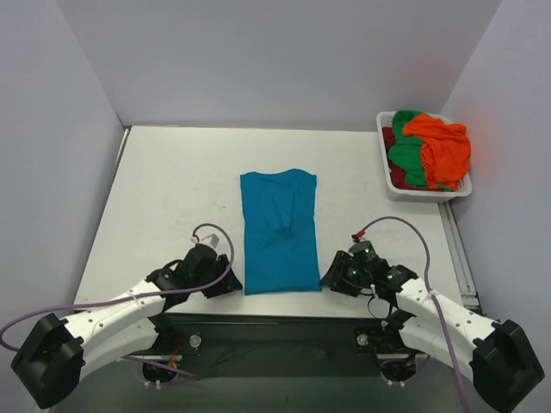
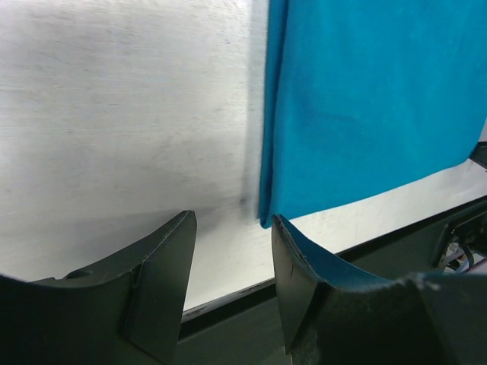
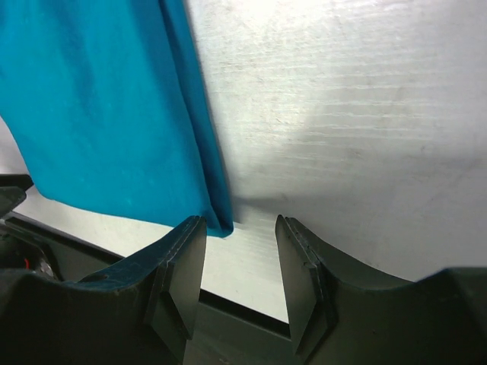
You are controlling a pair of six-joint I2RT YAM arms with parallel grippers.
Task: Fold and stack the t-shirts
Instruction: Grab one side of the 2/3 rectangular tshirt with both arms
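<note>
Just ahead of the left gripper, off the tip of one finger, lies the near-left corner of the teal t-shirt. The jaws stand well apart over bare table, holding nothing. At the right gripper the near-right corner lies close by one fingertip, and those jaws are likewise parted and empty. Between the two grippers the shirt lies flat as a long narrow panel, its hem toward the arms.

The cloth looks thin, light and limp, so it should sag when lifted and slide easily on the smooth tabletop. Its side edges seem doubled over, so a pinch probably needs to catch every layer or the fold will fall open. The two near corners look like the best hold — taken together, so the hem rises evenly.

Far beyond the right jaws, well apart from the shirt, a white basket holds a heap of orange, green and dark red shirts. Nothing lies between either pair of jaws and its corner. The hard table beneath may make it awkward to get a finger under the cloth.
</note>
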